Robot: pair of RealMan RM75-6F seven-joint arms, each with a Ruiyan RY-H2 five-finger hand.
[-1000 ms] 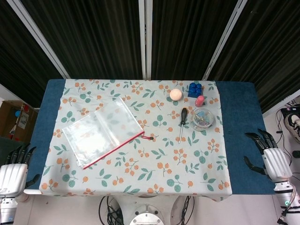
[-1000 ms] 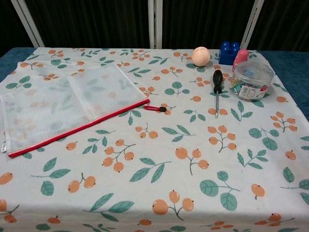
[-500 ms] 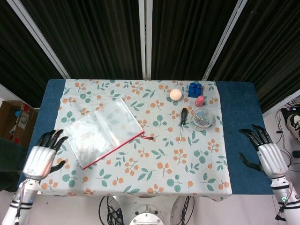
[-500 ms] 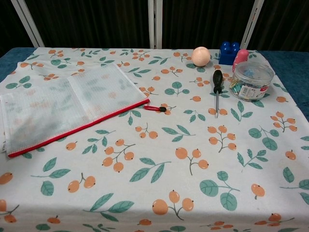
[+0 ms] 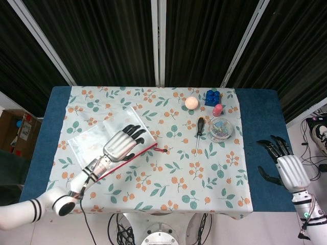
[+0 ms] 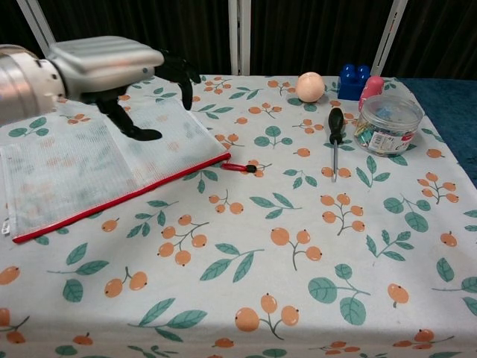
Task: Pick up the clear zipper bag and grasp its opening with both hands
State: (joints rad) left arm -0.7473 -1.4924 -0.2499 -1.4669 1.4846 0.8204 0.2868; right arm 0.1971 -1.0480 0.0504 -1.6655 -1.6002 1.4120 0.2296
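Note:
The clear zipper bag (image 5: 92,140) (image 6: 74,171) lies flat on the left half of the flowered cloth, its red zipper edge facing the table's front, with a red pull tab (image 6: 240,168) at the right end. My left hand (image 5: 122,142) (image 6: 112,67) hovers over the bag's right part, fingers spread and holding nothing. It does not touch the bag. My right hand (image 5: 286,166) stays off the table's right edge, fingers apart and empty; it is outside the chest view.
At the back right stand a peach ball (image 5: 191,102), a blue block (image 5: 212,97), a pink piece (image 5: 218,109) and a clear round tub (image 5: 220,129) of small items. A black-handled screwdriver (image 5: 199,135) lies beside them. The blue table (image 5: 260,153) shows around the cloth.
My left hand has swung from the table's left edge in over the bag. My right hand has shifted slightly. The bag has not moved.

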